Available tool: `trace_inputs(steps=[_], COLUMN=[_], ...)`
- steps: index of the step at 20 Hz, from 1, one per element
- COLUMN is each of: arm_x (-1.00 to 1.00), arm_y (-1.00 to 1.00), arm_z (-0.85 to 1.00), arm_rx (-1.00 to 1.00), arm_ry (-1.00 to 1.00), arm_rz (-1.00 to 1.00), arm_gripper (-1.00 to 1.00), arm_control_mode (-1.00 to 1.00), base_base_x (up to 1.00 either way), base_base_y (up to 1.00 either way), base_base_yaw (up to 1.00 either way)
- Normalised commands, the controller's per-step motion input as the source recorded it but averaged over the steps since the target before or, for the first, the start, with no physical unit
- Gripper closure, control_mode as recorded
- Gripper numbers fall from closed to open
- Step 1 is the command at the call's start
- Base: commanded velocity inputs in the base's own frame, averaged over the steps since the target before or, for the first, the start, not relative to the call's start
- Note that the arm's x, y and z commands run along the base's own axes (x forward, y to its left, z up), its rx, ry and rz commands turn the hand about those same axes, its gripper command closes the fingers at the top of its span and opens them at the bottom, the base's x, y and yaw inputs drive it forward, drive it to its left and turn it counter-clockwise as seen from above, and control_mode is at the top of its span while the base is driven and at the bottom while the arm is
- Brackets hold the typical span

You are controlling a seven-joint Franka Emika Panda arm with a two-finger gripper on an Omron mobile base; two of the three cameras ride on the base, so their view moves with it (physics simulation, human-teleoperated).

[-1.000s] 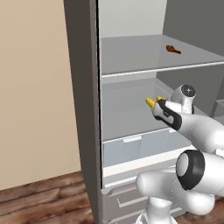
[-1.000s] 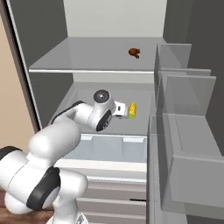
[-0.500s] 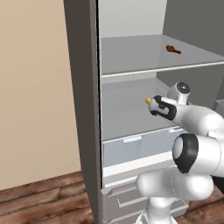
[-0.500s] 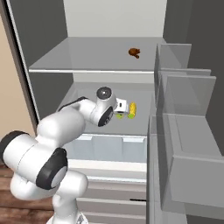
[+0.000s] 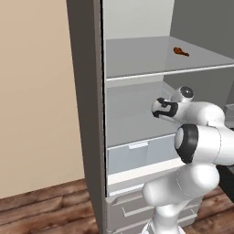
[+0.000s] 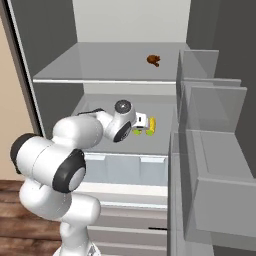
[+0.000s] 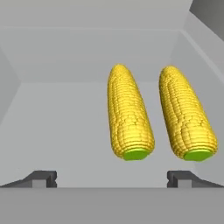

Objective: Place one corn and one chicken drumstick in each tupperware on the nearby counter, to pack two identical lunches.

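Note:
Two yellow corn cobs lie side by side on the grey middle fridge shelf, green stub ends toward the hand. In the hand view the left corn (image 7: 130, 116) sits ahead of the gap between my fingertips, and the right corn (image 7: 186, 114) lies just beyond the right fingertip (image 7: 181, 178). My gripper (image 7: 113, 179) is open and holds nothing. From the right base view the gripper (image 6: 140, 121) sits just short of the corn (image 6: 151, 125). A brown chicken drumstick (image 6: 154, 60) (image 5: 180, 51) rests on the upper shelf. The tupperware and the counter are out of view.
The open fridge door with its clear bins (image 6: 210, 125) stands close on the right. A pale crisper drawer (image 5: 135, 154) sits under the middle shelf, and the upper shelf edge (image 5: 151, 74) hangs just above the hand. The fridge's left wall (image 5: 87, 114) borders the opening.
The hand has reached deeper into the fridge along the middle shelf toward the corn, which it now hides in the left base view. The jaws stayed open.

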Motion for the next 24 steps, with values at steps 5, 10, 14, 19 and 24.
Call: trace_inputs(steps=[5, 10, 14, 19, 24], arm_x=[0.39, 0.42, 0.51, 0.45, 0.39], arm_y=[-0.18, -0.14, -0.03, 0.00, 0.00], arm_z=[-0.05, -0.07, -0.16, -0.37, -0.55], arm_rx=[0.00, 0.00, 0.00, 0.00, 0.00], arm_ry=[0.00, 0.00, 0.00, 0.00, 0.00], arm_rz=[0.03, 0.03, 0.03, 0.01, 0.00], arm_gripper=[-1.00, -1.00, -1.00, -1.00, -1.00], arm_control_mode=[-1.00, -1.00, -1.00, -1.00, -1.00], base_base_x=[0.00, 0.00, 0.00, 0.00, 0.00], base_base_y=[0.00, 0.00, 0.00, 0.00, 0.00], base_base_yaw=[0.00, 0.00, 0.00, 0.00, 0.00])
